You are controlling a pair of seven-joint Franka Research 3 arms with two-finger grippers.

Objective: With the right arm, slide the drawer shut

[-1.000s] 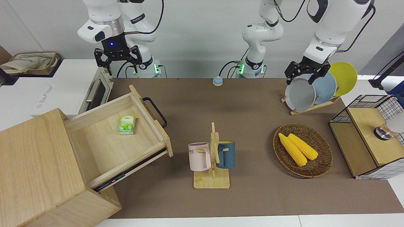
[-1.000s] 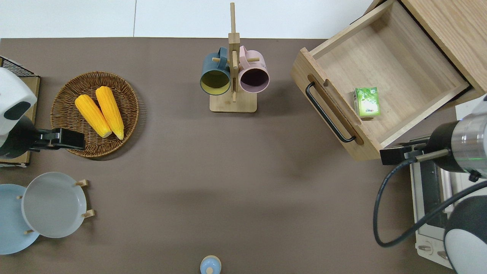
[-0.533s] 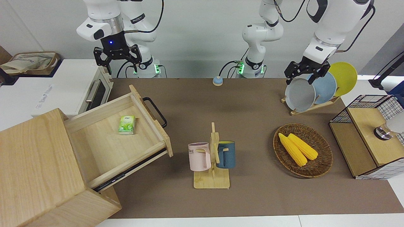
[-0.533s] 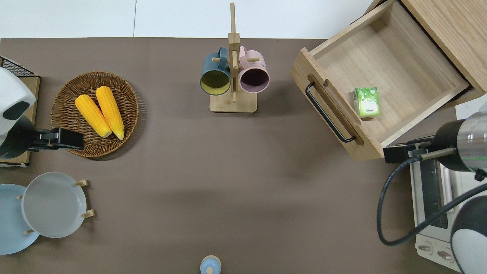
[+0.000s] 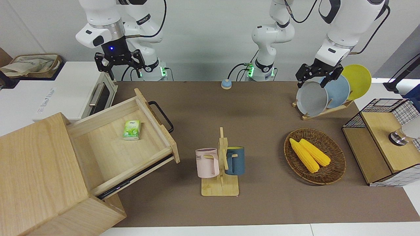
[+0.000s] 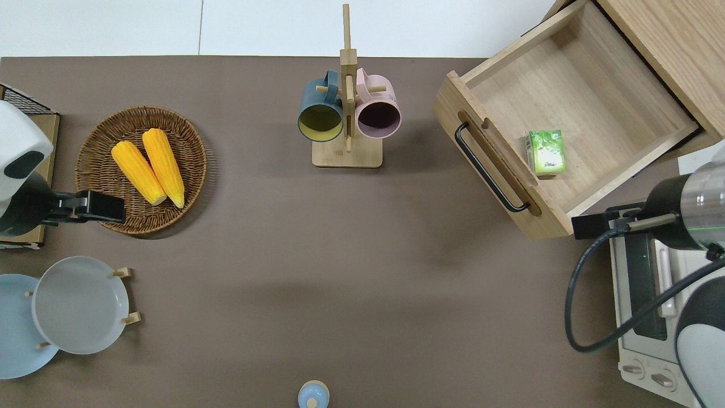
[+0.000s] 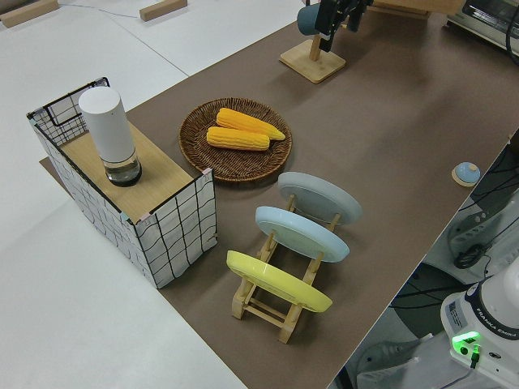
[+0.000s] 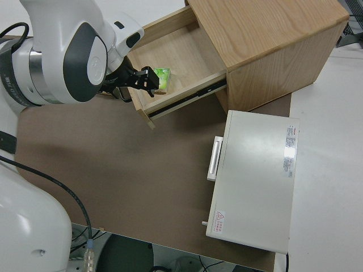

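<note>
the drawer (image 5: 121, 144) is seen pulled far out of the pale-wood cabinet (image 5: 39, 177) at the right arm's end of the table, its black bar handle (image 5: 161, 115) facing the table's middle and a small green packet (image 5: 132, 129) lying inside near the front panel. nothing touches the drawer, so closing is judged not yet begun

the right gripper (image 5: 118, 62) is held up in the air with its fingers spread and nothing between them; in the overhead view it is over the corner of the white toaster oven (image 6: 645, 294), just beside the drawer's nearest corner. compared with a second ago, the gripper has barely moved, and the drawer, handle and packet are unchanged. this is read as hovering in place, not a push; the front panel would have to be reached from the table's middle before it can be slid in

the left arm is parked, its gripper (image 5: 315, 74) spread and holding nothing
</note>
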